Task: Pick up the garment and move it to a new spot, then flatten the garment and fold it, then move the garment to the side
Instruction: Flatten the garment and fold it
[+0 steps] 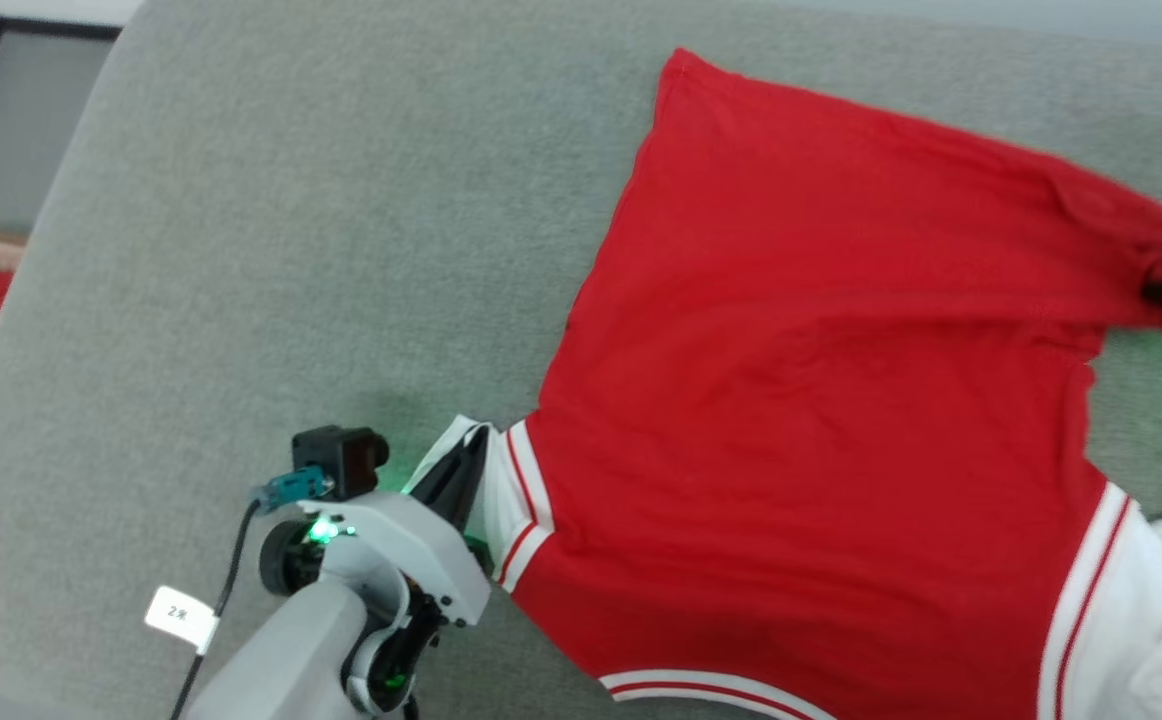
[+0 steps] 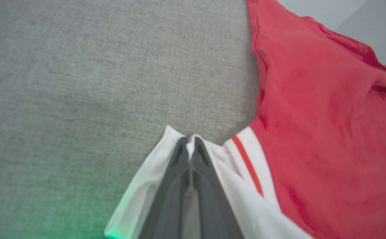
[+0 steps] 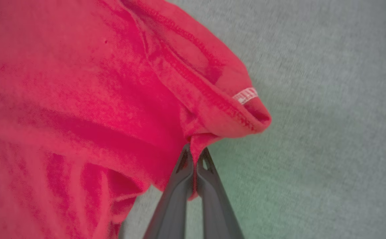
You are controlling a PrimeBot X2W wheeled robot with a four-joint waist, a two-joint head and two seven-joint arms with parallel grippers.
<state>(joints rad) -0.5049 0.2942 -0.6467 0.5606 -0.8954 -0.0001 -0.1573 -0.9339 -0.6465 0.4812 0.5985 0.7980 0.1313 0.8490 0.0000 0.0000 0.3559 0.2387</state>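
The garment [image 1: 821, 400], a red jersey with its plain red back up, lies spread over the centre and right of the head view on the grey fabric-covered counter [image 1: 241, 250]. Its collar-to-hem axis runs from the bottom edge of the frame up to the top. The hem crosses the upper right, and the white sleeves sit at lower centre and lower right.

The left pincer [image 1: 461, 480] is closed on the near white sleeve [image 2: 140, 196], with the cloth pinched between the fingertips. The right pincer [image 3: 195, 154] is closed on a red hem corner [image 3: 233, 113] at the right edge of the head view.

The two grips sit on diagonally opposite corners, with the body of the jersey between them. The jersey lies to the right of the left pincer and to the left of the right pincer. Drawing the arms apart would probably tension the diagonal. The far sleeve [image 1: 1161, 620] is bunched and held by neither arm.
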